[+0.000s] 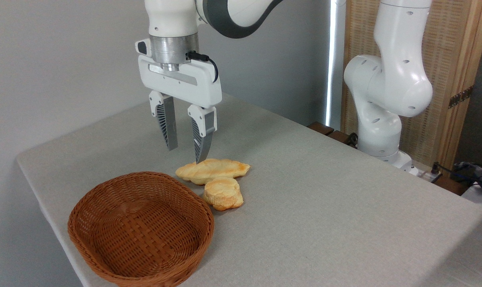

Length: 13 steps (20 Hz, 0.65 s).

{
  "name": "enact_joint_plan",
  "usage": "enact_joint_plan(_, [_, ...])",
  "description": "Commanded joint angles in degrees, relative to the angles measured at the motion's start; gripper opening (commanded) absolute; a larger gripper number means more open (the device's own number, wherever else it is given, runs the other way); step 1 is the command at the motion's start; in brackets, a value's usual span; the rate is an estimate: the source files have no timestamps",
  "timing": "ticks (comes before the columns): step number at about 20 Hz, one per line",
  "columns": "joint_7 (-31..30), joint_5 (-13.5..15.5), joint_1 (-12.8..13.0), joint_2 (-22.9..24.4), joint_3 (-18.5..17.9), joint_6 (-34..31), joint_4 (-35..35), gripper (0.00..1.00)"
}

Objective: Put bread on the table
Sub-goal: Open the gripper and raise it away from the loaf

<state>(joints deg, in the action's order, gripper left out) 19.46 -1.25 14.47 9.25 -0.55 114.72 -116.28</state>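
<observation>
Bread [212, 170]: a long yellow loaf with bumpy twists and pointy ends. It lies flat on the table, just past the far right side of the basket. Nothing is holding it.

Bun [223, 193]: a small round piece with a flat top. It lies on the table too, touching the near side of the bread, and it sits just beside the basket's right edge.

Basket [141, 229]: brown and woven, shaped like an oval bowl. It stands at the near left part of the table. You can see the woven bottom inside it.

Table [324, 207]: big, with a plain light grey cloth and round corners. The basket, the bread and the bun all rest on it.

Gripper [187, 153]: white on top with two grey ribbed fingers pointing down. It hangs above the table, behind the basket and over the left end of the bread. The two fingers are spread apart with a gap between them, and nothing is in the gap. You cannot tell from here how high the tip of the right finger [201, 143] is, or if it touches the top of the bread. The left finger is up in the air, clear of the bread.

Arm [388, 79]: white and thick. Its base stands at the far right edge of the table, well away from the basket.

Wall [57, 59]: plain grey, behind the table.
</observation>
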Motion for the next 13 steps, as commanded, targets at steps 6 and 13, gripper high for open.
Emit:
enact_joint_plan(6, [7.7, 1.1, 0.2, -5.1, -5.2, 0.2, 5.5, 1.0])
enact_joint_plan(13, [9.0, 1.0, 0.3, -5.3, -5.3, 0.1, 5.5, 1.0])
